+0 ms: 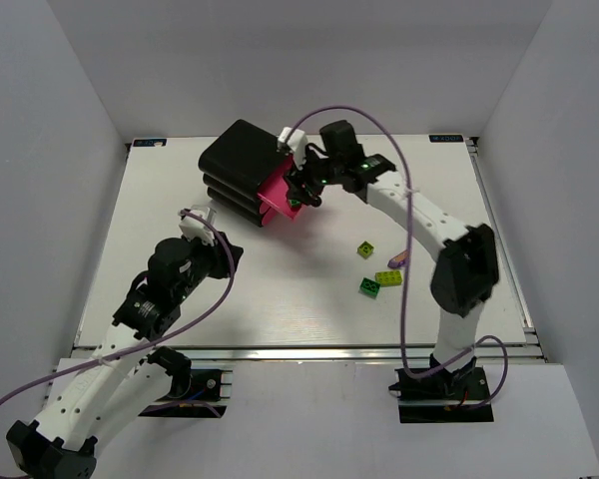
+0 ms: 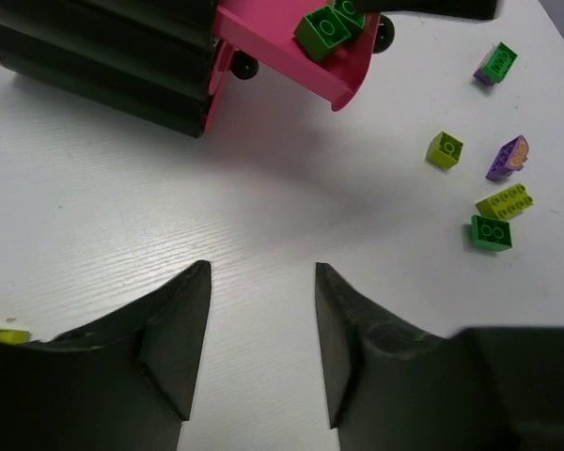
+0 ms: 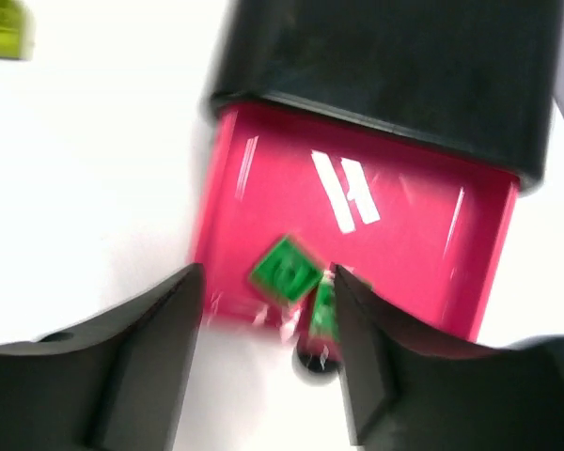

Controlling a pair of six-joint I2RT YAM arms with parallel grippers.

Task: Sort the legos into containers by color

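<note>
The containers are a black casing (image 1: 242,160) with stacked drawers, and one pink drawer (image 1: 275,192) is pulled out. My right gripper (image 1: 304,190) hovers over it, open, fingers (image 3: 160,329) apart with nothing between them. Below them two dark green legos (image 3: 285,271) lie in the drawer (image 3: 395,235), blurred. On the table lie two yellow-green legos (image 1: 365,248) (image 1: 387,277), a dark green one (image 1: 369,287) and a purple one (image 1: 399,259). My left gripper (image 1: 225,254) is high over the table, left of them, open and empty (image 2: 262,267).
The left wrist view shows a green-and-purple brick (image 2: 496,64) to the right of the open drawer (image 2: 282,56), and a yellow-green brick (image 2: 2,334) by my left finger. A dark knob (image 3: 315,359) sits on the drawer front. White walls enclose the table (image 1: 309,319).
</note>
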